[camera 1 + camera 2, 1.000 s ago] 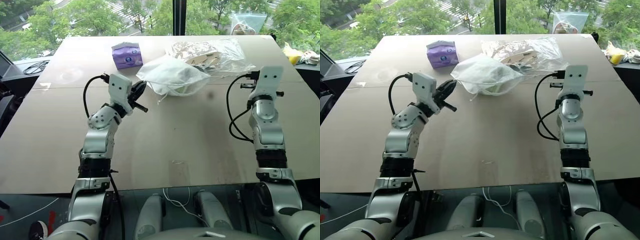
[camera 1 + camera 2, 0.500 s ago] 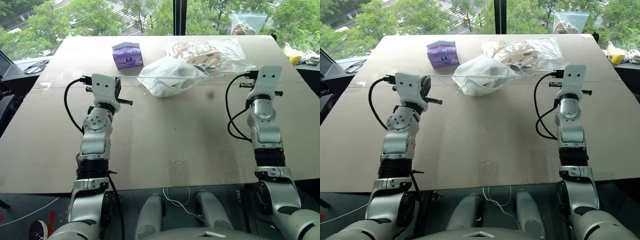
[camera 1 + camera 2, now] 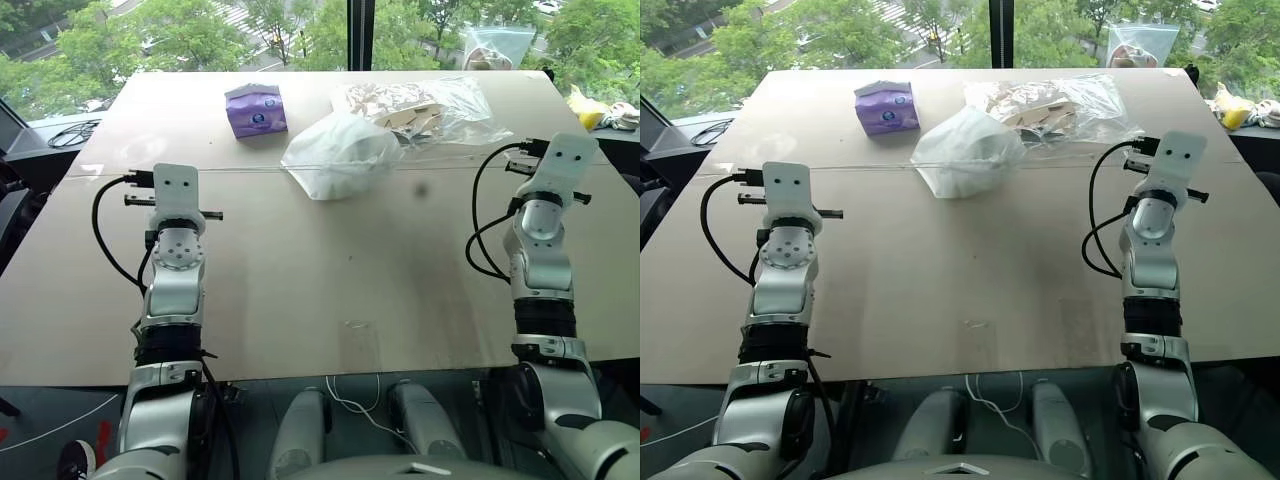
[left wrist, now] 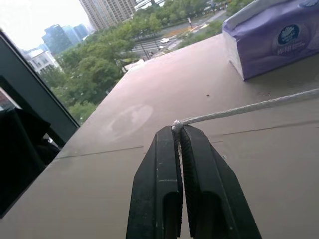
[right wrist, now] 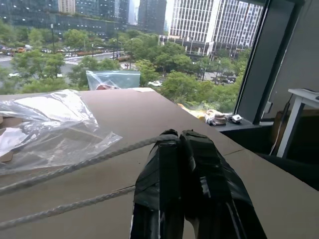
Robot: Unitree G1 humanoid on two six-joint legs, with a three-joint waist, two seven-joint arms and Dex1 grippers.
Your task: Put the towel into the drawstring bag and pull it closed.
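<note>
- Drawstring bag (image 3: 338,157): white pouch bunched into a rounded lump on the table (image 3: 300,290), toward twelve o'clock from the robot, between the two arms; its mouth looks gathered. Its contents cannot be made out through the cloth, so the towel is judged to be inside.
- Left cord (image 4: 239,108): runs taut from the bag toward nine o'clock and ends pinched between the closed fingers of the left gripper (image 4: 178,130).
- Right cord (image 5: 65,169): two strands lead from the bag toward three o'clock to the right gripper (image 5: 178,137), whose taped fingers are pressed together on it.
- Bystanders: purple tissue packet (image 3: 255,108) at eleven o'clock of the bag; clear plastic bag of beige items (image 3: 420,105) touching it at one o'clock.
- Step in hand (judged): the closing pull, both cords drawn outward in opposite directions.
- Next move (judged): keep both grips firm and spread the hands slightly farther until the mouth is fully cinched, then let go; uneven pull would drag the light bag sideways.
</note>
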